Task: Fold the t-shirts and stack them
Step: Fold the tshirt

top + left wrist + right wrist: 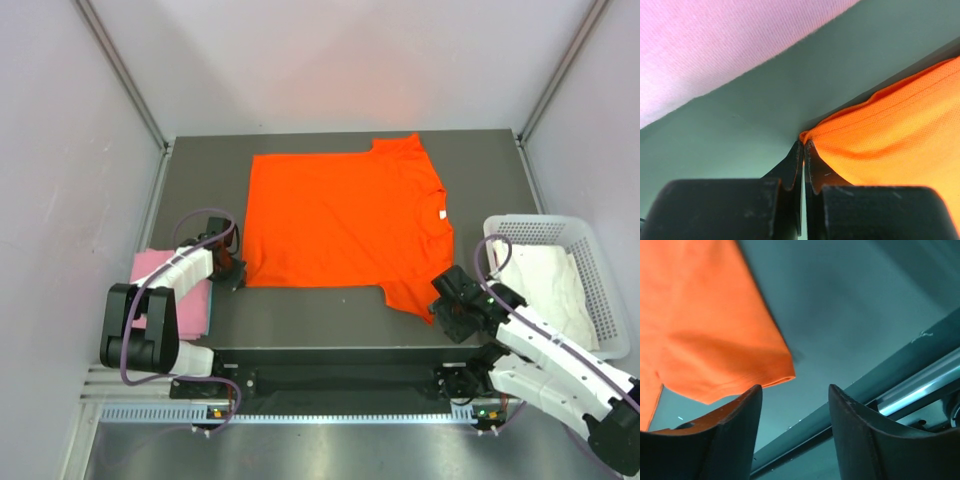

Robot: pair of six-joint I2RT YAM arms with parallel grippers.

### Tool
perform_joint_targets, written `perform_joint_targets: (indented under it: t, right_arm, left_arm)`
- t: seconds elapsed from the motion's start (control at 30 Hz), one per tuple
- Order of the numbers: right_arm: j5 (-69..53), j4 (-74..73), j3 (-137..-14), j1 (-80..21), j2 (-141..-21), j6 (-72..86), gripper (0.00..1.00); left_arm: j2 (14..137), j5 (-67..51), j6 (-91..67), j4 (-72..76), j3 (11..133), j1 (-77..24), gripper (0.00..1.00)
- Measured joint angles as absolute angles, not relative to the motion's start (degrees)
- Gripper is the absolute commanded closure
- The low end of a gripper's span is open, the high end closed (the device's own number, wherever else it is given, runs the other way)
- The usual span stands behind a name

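The left gripper (230, 268) is closed, its fingertips pinched on the near left corner of the orange tee (340, 220). In the left wrist view the jaws meet at that corner (803, 146), and how much cloth is caught between them is hidden. The right gripper (447, 302) is held open with nothing between its fingers (742, 425). The sleeve hem of the orange tee (705, 330) is seen just beyond them. The orange tee is spread flat on the tabletop (480, 170), with a small white label (438, 212) at the neck. A pink tee (160, 268) lies at the left edge, partly covered by the left arm. A white tee (545, 280) is bundled in a basket (540, 222) on the right, and its shape cannot be made out.
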State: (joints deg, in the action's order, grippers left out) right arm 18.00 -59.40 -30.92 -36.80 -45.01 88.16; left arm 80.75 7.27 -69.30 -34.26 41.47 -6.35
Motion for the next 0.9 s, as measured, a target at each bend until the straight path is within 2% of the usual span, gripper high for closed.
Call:
perform_joint_targets:
  t: [0.53,0.63,0.73,0.87,0.9]
  right_arm:
    - [13.04,-51.16,-26.74,-37.89,-52.66,98.48,0.47]
    - [13.23,-50.13,-26.22,-37.89,-53.01,99.68,0.51]
    - [14.11,-49.41,-26.22,-37.91,-53.45,100.42,0.61]
    - [15.27,-48.40,-25.96,-37.98,-54.04,101.19,0.78]
    - [15.40,-48.10,-25.65,-38.02,-54.04,101.41,0.85]
  left_arm:
    - [81.19,7.09,-68.10,-34.61,42.04,-6.35,1.00]
    - [81.43,7.09,-67.57,-34.81,42.30,-6.35,1.00]
    - [81.78,7.07,-67.31,-34.98,42.59,-6.35,1.00]
    - [81.95,7.07,-67.11,-35.16,42.76,-6.35,1.00]
    - [81.95,7.07,-67.09,-35.16,42.76,-6.35,1.00]
